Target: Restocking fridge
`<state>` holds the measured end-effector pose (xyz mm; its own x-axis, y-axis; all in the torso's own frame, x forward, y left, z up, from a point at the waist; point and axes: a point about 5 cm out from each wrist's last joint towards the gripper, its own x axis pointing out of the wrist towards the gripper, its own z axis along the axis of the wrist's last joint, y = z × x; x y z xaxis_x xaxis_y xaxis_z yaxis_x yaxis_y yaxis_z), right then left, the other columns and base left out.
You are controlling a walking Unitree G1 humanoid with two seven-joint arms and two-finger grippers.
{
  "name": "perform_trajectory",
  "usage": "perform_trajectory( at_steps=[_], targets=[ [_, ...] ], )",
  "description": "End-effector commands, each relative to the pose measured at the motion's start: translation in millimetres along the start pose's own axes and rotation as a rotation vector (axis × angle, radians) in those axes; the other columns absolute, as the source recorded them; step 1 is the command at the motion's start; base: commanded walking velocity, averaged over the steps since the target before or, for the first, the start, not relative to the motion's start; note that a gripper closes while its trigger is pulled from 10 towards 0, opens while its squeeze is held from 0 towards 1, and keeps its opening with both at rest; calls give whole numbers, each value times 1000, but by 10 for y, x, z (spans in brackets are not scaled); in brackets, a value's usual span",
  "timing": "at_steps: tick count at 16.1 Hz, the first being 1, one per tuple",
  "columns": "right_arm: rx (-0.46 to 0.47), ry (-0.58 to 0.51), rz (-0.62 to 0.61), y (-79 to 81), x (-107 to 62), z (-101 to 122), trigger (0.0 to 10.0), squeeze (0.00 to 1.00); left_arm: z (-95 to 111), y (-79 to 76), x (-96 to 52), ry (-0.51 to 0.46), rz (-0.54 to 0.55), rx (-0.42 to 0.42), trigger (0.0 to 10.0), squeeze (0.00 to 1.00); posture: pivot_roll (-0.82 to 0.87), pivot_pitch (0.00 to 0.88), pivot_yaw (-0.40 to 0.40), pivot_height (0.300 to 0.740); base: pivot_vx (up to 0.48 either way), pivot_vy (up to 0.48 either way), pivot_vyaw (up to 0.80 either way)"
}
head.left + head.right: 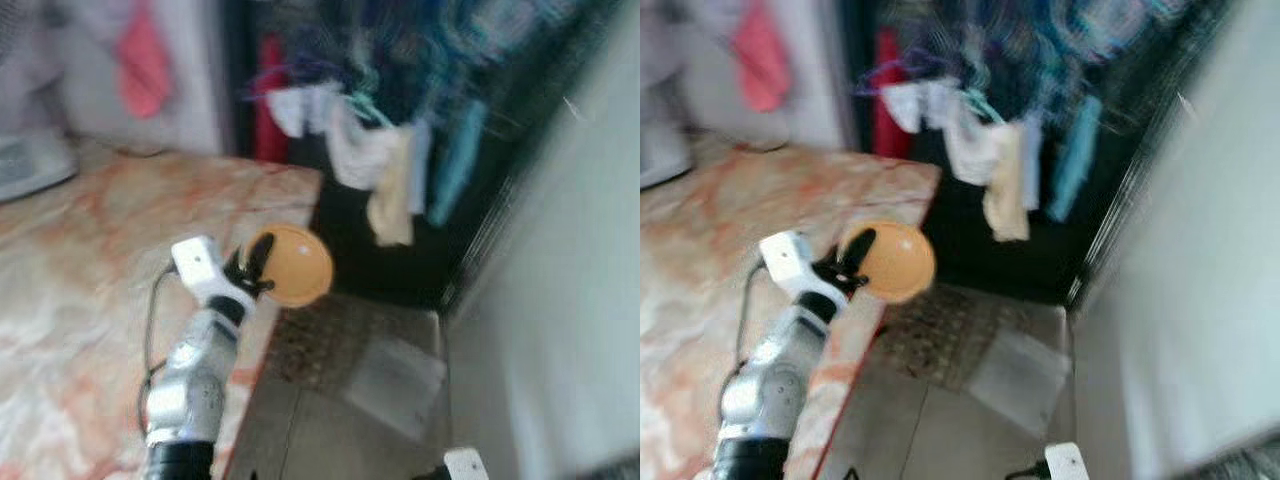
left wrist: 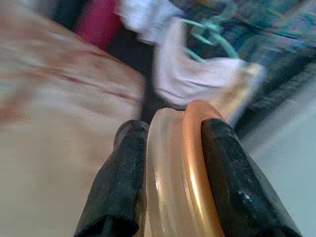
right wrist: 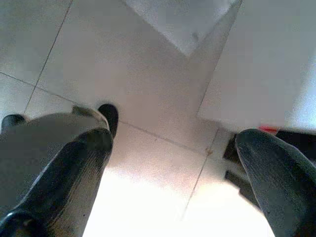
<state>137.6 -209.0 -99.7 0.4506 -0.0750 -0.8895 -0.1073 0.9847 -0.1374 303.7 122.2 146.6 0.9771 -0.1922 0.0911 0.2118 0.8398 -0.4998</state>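
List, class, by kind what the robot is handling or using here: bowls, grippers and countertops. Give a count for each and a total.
Orange bowl, held on its rim by the left gripper: 1
Grippers, left and right gripper: 2
Marble countertop: 1
Total: 4

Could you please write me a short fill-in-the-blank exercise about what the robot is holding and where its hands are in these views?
1. The left hand is shut on an orange ____.
2. The left hand holds it near the edge of the marble-patterned ____.
3. The fingers of the right hand stand ____, with tiled floor showing between them.
4. Behind the counter, clothes ____ in a row.

Missing words: bowl; counter; open; hang
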Motion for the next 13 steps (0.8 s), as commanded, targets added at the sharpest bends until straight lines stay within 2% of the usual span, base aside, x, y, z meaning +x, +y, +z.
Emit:
perform_trajectory(
  at_steps=[1, 3, 13],
  targets=[
    [-2, 0, -2, -13, 1, 8, 10000, 0, 30, -36, 17, -2, -20, 11, 10000, 0, -69, 0, -23, 740, 0, 0, -800],
    [-3, -2, -4, -14, 1, 10, 10000, 0, 30, -38, 17, 0, -23, 13, 10000, 0, -69, 0, -22, 740, 0, 0, -619],
    [33, -28, -2, 17, 2, 31, 10000, 0, 49, -29, 1, 1, -29, 32, 10000, 0, -62, 0, -10, 740, 0, 0, 0]
  ],
)
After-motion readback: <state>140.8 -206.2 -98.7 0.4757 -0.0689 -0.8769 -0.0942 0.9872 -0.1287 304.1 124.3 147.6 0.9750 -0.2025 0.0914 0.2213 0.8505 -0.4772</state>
